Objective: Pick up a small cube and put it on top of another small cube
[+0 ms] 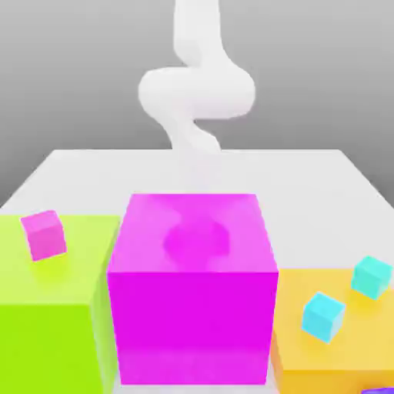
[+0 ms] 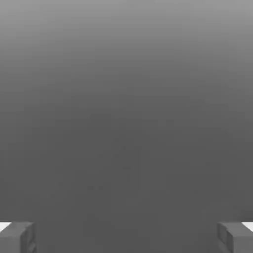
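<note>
Reaching for the indigo small cube looks like the hard part: it sits at the very bottom edge of the exterior view, just in front of the orange block at that view's right, with barely a sliver of it visible. The tool is spread wide with nothing between its fingertips, and the white arm stands well behind the big magenta block. A low, direct path could clip the magenta block or the orange one. The two cyan small cubes on the orange block, or the pink small cube on the lime block, could be knocked off or grabbed by mistake. A shallow grip on so glossy a cube may slip.
</note>
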Controlling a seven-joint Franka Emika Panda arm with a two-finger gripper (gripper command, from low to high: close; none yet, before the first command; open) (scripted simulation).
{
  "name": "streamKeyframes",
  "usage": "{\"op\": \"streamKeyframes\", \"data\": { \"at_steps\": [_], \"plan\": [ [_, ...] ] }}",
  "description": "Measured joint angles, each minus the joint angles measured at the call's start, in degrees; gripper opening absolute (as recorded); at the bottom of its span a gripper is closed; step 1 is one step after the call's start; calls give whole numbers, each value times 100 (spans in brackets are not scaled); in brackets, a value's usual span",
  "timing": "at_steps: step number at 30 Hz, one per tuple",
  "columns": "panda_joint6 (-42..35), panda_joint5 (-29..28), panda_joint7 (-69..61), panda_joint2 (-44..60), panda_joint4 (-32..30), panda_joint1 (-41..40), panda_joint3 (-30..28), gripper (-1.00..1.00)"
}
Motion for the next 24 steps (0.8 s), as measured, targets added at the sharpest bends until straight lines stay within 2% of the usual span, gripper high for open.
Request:
{"op": "streamKeyframes", "data": {
  "at_steps": [14, 24],
  "plan": [
    [444, -862, 1226, 2936, 588, -177, 1136, 0],
    [759, -1468, 2091, 5008, 1003, 263, 1386, 0]
  ]
}}
